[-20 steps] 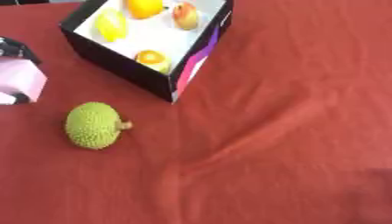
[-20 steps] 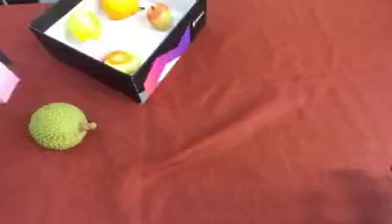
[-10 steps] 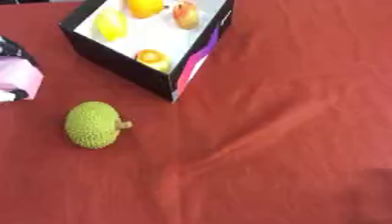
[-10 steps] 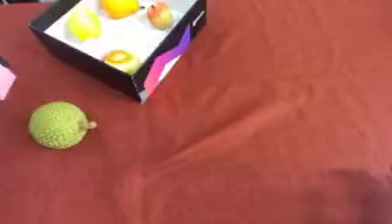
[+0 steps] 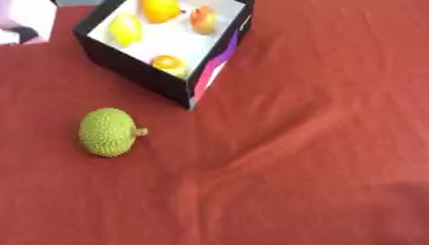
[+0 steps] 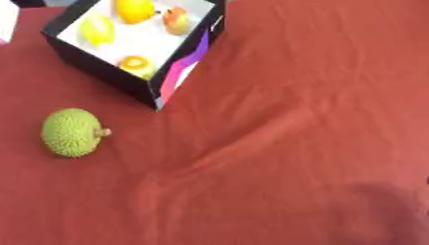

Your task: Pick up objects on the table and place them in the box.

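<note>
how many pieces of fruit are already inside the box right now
4: a yellow lemon far left, an orange fruit at the far edge, a peach far right, an orange slice at the near wall.

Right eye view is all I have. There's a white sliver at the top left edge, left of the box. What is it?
Observer: The left eye view shows more of it: a pale pink and white thing with a dark patch, cut off by the picture's edge. I cannot tell what it is.
Operator: Is it touching the box?
Observer: It looks apart. In the left eye view a narrow gap shows between it and the box.
</note>
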